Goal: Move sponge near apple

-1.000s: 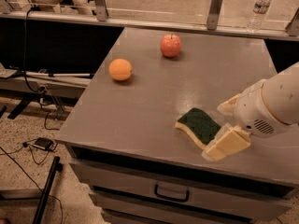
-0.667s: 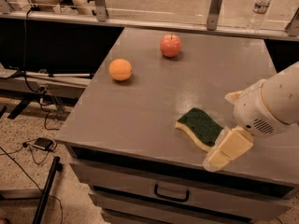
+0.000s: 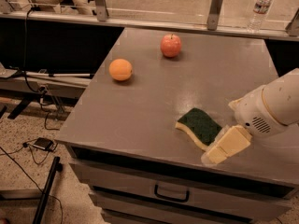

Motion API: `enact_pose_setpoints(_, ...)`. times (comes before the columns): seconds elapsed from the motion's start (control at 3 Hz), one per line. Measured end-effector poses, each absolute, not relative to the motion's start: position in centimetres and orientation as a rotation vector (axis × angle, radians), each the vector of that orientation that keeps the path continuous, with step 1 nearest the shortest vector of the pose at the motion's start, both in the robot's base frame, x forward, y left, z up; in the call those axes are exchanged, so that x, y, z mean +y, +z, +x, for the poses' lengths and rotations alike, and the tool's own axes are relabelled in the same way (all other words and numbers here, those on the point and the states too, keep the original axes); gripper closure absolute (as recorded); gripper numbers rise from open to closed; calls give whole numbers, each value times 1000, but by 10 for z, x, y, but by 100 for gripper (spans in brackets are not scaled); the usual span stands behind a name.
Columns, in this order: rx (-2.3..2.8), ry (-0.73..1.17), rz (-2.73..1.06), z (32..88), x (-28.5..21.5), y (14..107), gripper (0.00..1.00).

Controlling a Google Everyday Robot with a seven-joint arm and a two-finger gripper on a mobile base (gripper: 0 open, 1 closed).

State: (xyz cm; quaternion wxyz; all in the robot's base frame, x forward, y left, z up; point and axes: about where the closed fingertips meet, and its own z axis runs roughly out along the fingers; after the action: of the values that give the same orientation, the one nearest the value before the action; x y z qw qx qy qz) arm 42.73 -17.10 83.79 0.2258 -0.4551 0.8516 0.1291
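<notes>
The claw [image 3: 225, 146] is at the sponge's [image 3: 199, 124] 4 o'clock end, its grip open; next it probably must carry the sponge toward the apple [image 3: 171, 45] at 11 o'clock.

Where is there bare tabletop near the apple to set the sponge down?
Bare table top runs right of the apple to the right edge, and in front of it down to the sponge. The orange narrows the left side. The gripper crowds the sponge at the front right.
</notes>
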Motion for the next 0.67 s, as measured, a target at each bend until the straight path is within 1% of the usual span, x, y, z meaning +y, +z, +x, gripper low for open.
enact_pose_setpoints(0.33,2345,351,-1259,426,-170,840,18)
enact_pose_setpoints(0.67,2342,346,-1262,426,-169,842,49)
